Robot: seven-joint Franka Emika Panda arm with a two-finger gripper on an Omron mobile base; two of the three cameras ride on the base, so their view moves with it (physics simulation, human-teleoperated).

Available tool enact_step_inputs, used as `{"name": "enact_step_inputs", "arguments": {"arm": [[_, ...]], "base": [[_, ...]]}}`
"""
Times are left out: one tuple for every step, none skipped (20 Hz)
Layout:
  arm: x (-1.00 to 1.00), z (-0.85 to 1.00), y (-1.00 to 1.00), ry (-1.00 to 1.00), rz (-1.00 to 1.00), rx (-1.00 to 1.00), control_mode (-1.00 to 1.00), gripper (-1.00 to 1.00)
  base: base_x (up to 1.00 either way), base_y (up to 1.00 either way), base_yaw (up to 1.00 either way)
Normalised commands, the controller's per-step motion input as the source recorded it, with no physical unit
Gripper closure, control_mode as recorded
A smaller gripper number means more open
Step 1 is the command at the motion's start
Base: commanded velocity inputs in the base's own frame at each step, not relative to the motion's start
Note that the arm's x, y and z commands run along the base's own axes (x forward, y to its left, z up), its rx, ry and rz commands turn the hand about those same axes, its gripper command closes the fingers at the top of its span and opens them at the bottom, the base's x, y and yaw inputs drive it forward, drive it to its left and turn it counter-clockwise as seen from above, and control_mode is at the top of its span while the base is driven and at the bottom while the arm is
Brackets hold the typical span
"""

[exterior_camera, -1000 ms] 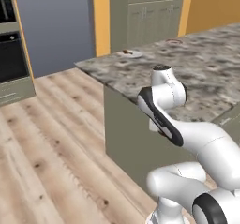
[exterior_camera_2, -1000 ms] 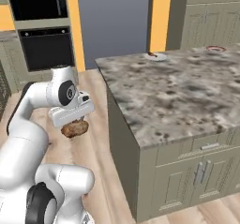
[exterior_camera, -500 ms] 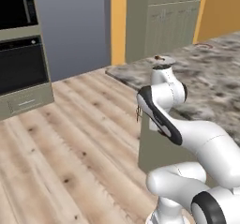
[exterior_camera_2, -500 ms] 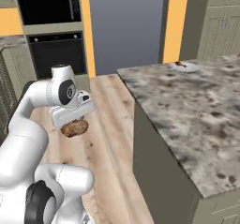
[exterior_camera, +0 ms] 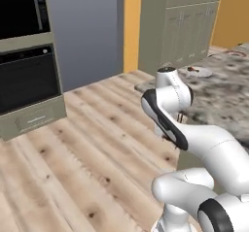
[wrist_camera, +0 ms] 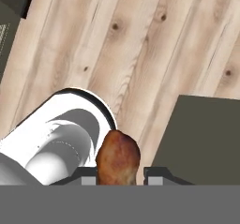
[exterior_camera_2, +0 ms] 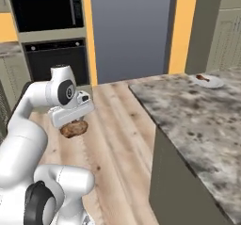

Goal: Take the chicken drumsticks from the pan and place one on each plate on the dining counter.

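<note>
A glossy brown chicken drumstick (exterior_camera_2: 74,128) hangs pinched between the two dark fingers of the gripper (exterior_camera_2: 71,123), the jaws closed against its sides. In the hand view the drumstick (wrist_camera: 118,159) rises between the fingertips (wrist_camera: 87,178), with the pale wooden floor (wrist_camera: 140,45) beneath it, so it is held up in the air beside the arm, well short of the dining counter (exterior_camera_2: 197,120).

The counter's speckled granite top spreads off to the right, over an olive cabinet side. Near its far corner sits a pale plate (exterior_camera_2: 209,81) with a second drumstick (exterior_camera_2: 201,77) already lying on it. From the left base view that plate (exterior_camera: 197,72) shows just behind the arm, and another plate with a red-brown rim (exterior_camera: 236,54) lies farther along the slab.

Against the far wall stands a black built-in oven (exterior_camera_2: 55,59), with a grey panel (exterior_camera_2: 129,31) to its right.
</note>
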Motion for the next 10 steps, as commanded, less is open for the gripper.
{"name": "enact_step_inputs", "arguments": {"arm": [[0.00, 0.00, 0.00, 0.00, 0.00, 0.00, 1.00, 1.00], [0.00, 0.00, 0.00, 0.00, 0.00, 0.00, 1.00, 1.00], [0.00, 0.00, 0.00, 0.00, 0.00, 0.00, 1.00, 1.00], [0.00, 0.00, 0.00, 0.00, 0.00, 0.00, 1.00, 1.00], [0.00, 0.00, 0.00, 0.00, 0.00, 0.00, 1.00, 1.00], [0.00, 0.00, 0.00, 0.00, 0.00, 0.00, 1.00, 1.00], [0.00, 0.00, 0.00, 0.00, 0.00, 0.00, 1.00, 1.00], [0.00, 0.00, 0.00, 0.00, 0.00, 0.00, 1.00, 1.00], [0.00, 0.00, 0.00, 0.00, 0.00, 0.00, 1.00, 1.00], [0.00, 0.00, 0.00, 0.00, 0.00, 0.00, 1.00, 1.00]], "base": [[1.00, 0.44, -0.26], [1.00, 0.44, -0.29], [1.00, 0.44, -0.30], [1.00, 0.44, -0.31], [1.00, 0.44, -0.33], [1.00, 0.48, -0.34], [1.00, 0.51, -0.35], [1.00, 0.55, -0.32], [1.00, 0.55, -0.33], [1.00, 0.54, -0.38]]}}
